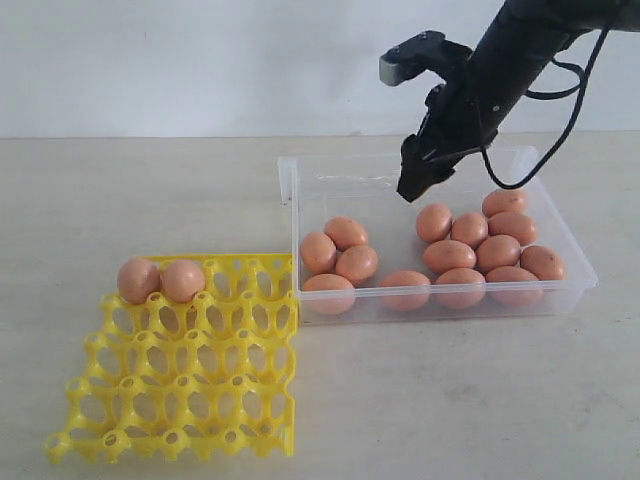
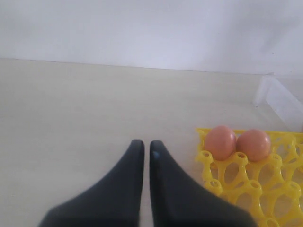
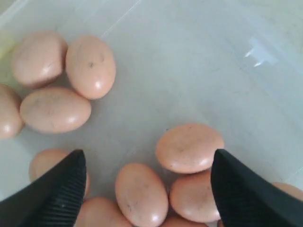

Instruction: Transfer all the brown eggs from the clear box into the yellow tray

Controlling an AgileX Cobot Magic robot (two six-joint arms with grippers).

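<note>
Hovering over the clear box (image 1: pixel 350 190), right tool (image 1: pixel 412 188) hangs released, jaws spread wide with nothing between them, just above the brown eggs (image 1: pixel 449 256) clustered on the box floor; two more sit touching, side by side, in the far-left cups of the yellow tray (image 1: pixel 190 390), which lies on the tabletop (image 1: pixel 450 400) just beside the box. Left tool (image 2: pixel 143 144) clenched on nothing, over the tabletop near the tray.

brown eggs (image 1: pixel 448 256) smooth, faintly shiny; clear box (image 1: pixel 288 190) (and yellow tray (image 1: pixel 291 390)) plastic.
</note>
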